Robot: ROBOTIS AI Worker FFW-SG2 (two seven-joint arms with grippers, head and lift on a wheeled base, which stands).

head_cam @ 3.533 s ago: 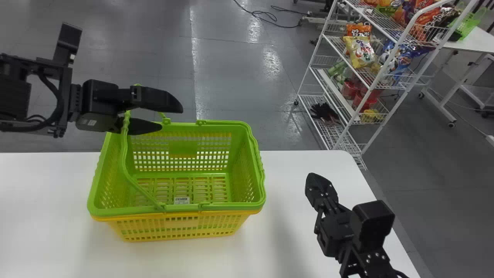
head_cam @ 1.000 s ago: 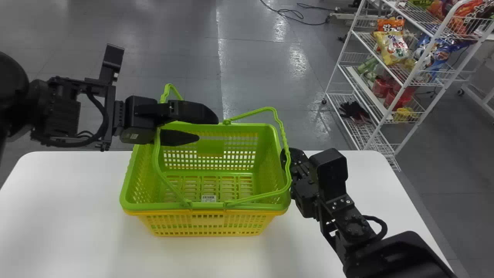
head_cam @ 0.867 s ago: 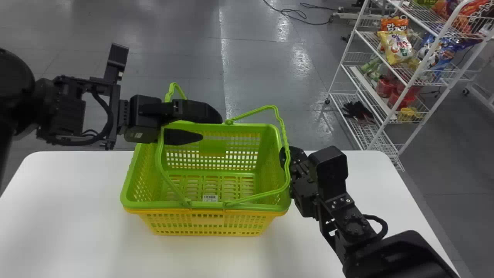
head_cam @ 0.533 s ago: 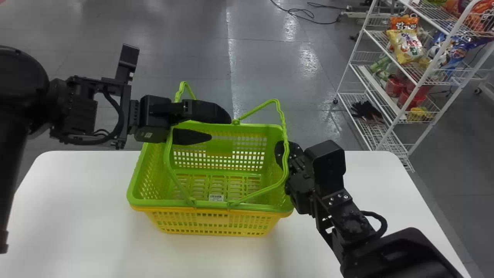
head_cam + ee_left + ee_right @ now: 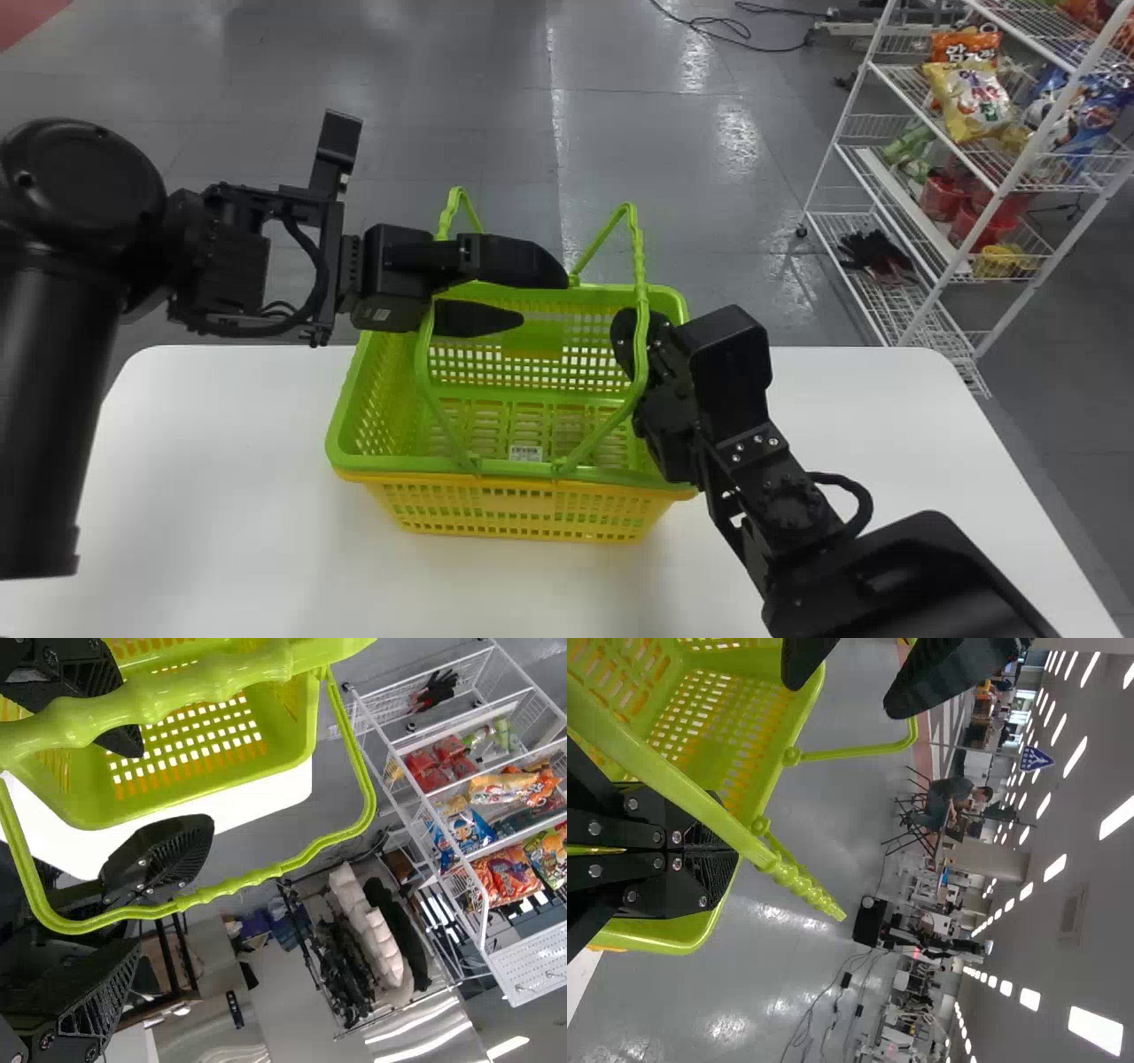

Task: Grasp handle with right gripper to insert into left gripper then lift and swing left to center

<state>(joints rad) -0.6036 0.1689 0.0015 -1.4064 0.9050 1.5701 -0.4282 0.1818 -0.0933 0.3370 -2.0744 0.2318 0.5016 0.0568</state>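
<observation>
Right gripper (image 5: 624,331) by bumpy green handle (image 5: 639,266)

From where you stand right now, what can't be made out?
Head view: part of the left handle, behind the left claw.
Head view: print on the basket's label, too small.
Head view: rack's far side, cut by right edge.
Right wrist view: part of right claw, behind its handle.
</observation>
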